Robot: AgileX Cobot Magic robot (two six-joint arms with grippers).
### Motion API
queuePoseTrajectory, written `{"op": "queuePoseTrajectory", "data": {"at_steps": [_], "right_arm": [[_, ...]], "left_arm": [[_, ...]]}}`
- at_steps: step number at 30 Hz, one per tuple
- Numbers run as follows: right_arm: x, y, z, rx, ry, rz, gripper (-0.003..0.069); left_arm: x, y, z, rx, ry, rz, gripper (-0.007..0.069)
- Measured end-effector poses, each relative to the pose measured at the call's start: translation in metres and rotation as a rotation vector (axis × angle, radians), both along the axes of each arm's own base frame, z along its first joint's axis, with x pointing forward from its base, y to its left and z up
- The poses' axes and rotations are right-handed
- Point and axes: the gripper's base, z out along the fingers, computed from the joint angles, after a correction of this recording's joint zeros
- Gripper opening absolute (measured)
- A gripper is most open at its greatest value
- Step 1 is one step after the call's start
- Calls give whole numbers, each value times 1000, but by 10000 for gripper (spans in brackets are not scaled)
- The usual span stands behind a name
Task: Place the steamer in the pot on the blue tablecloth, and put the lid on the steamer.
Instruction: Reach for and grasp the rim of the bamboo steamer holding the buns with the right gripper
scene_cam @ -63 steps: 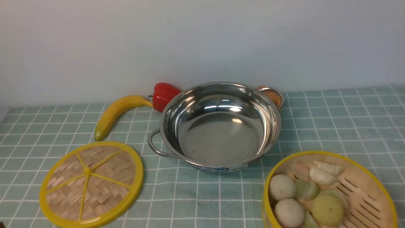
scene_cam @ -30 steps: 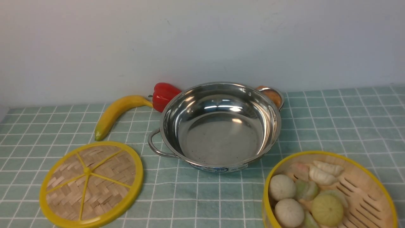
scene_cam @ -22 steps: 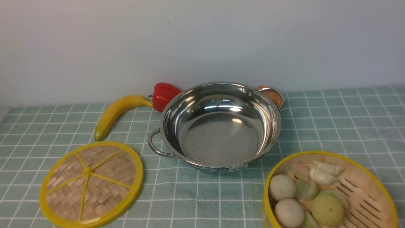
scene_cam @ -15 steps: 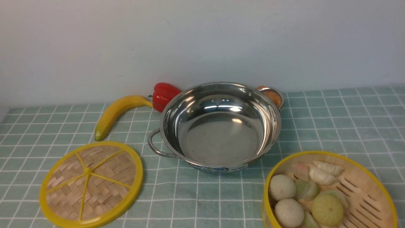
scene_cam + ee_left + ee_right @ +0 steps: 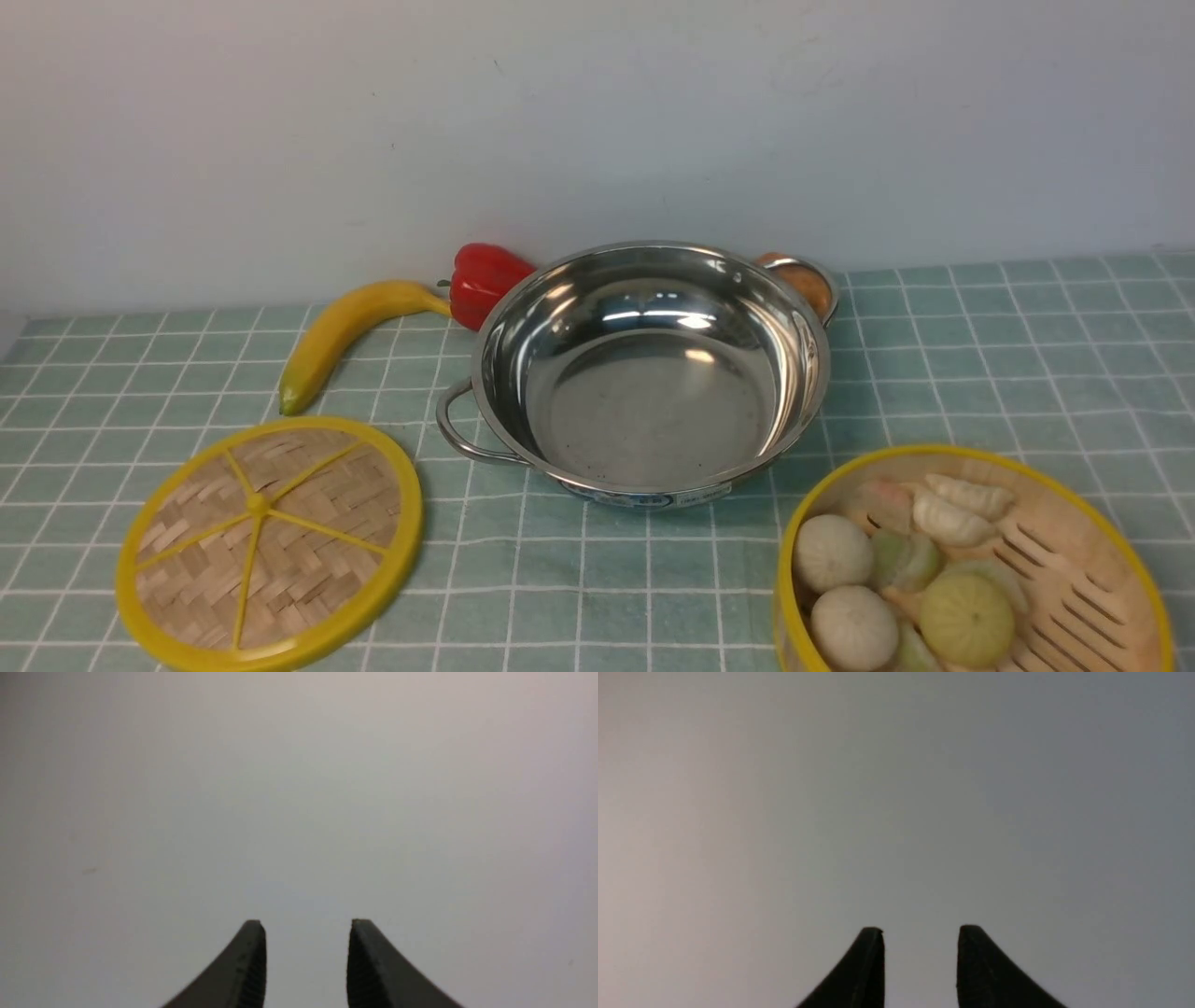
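Right now left gripper point(image 5: 306, 933) and right gripper point(image 5: 920, 938) are seen with jaws apart, empty. The steamer point(image 5: 1074, 569) is parked near-right of the pot point(image 5: 644, 401), not touching. Rim is best pinched, kept level, lowered centred.

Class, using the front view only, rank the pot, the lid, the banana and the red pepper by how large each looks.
1. pot
2. lid, which is nearer the camera, so it may look bigger than it is
3. banana
4. red pepper, which is partly hidden behind the pot, so its full size is unsure
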Motion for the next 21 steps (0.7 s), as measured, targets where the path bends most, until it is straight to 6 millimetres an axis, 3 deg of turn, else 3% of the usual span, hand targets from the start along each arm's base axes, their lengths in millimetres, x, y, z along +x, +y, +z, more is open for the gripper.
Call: {"op": "queuePoseTrajectory", "data": {"at_steps": [1,5,7,10,12,14,15,16,17,18,21], "right_arm": [[-9,0,8,16,-131,12,240],[-27,-1,35,24,-349,21,240],[-35,1,59,-14,-396,-7,240],[-37,8,89,-158,-297,-73,240],[-34,13,112,-317,-115,-150,240],[-25,12,122,-402,52,-204,240],[-25,11,126,-407,66,-211,240],[-10,6,127,-428,288,-247,240],[-8,4,128,-428,331,-254,240],[4,-1,126,-418,491,-262,240],[31,-10,110,-379,875,-254,240]], "left_arm": [[-3,-1,5,10,-65,-2,243],[-18,-4,23,53,-300,-5,243],[-25,-5,37,72,-364,1,243],[-26,-5,54,101,-309,32,243],[-22,-4,66,125,-154,67,243],[-10,-2,66,130,44,84,243],[-11,-2,68,132,56,86,243],[3,1,64,126,272,88,243],[3,1,64,124,288,87,243],[14,4,57,112,457,82,243],[32,7,44,94,744,65,243]]}}
